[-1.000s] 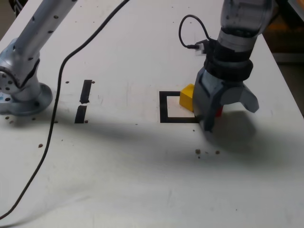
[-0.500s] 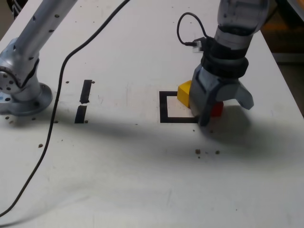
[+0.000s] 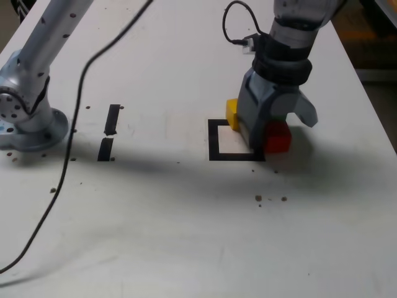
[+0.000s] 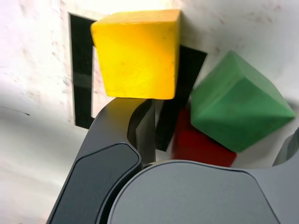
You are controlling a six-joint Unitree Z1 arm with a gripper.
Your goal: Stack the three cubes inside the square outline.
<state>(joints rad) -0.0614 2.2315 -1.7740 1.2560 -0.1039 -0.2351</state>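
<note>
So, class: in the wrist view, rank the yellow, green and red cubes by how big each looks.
1-2. Green cube and yellow cube: too alike to rank.
3. Red cube: smallest showing, but largely hidden, so unsure.

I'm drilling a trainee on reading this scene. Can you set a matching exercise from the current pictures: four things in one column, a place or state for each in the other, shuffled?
Things:
1. yellow cube
2. green cube
3. red cube
4. gripper

Places or states:
A. jaws spread wide, holding nothing
B. on the table just behind the red cube
C. on the table just outside the square outline, at the exterior view's right
D. at the outline's far corner, overlapping the tape

Pairs: 1-D, 2-B, 3-C, 4-A
</note>
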